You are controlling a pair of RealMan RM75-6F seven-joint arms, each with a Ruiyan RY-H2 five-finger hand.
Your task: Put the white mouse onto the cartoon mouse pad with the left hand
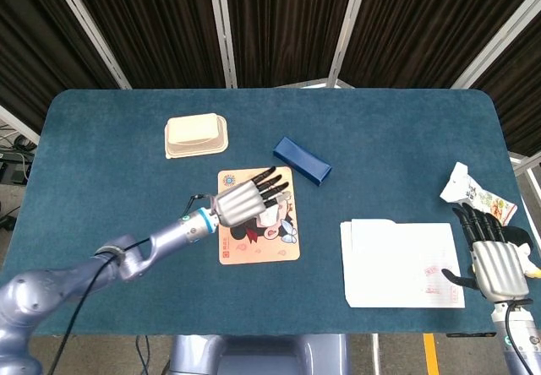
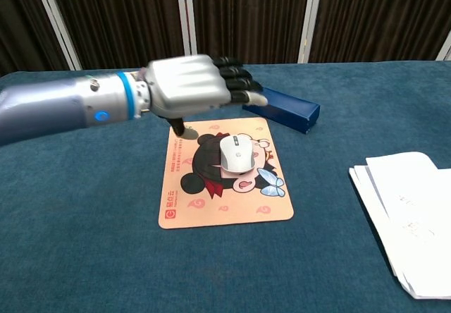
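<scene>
Both hands are empty. Your left hand [image 2: 189,86] hangs above the far-left part of the cartoon mouse pad [image 2: 220,216], fingers spread and extended, thumb pointing down, touching nothing. White mouse [image 2: 237,152] sits on the pad's middle, on the cartoon print, apart from your hand. In the head view your hand [image 1: 246,199] covers part of the mouse. Blue box [image 2: 282,108] lies just beyond the pad's far-right corner; beige container [image 1: 195,134] sits further back to the left. Your right hand [image 1: 495,257] hovers at the near right table [image 1: 101,181] edge, fingers loosely open, beside the paper sheets [image 1: 400,263], with a snack packet [image 1: 473,194] just past it.
</scene>
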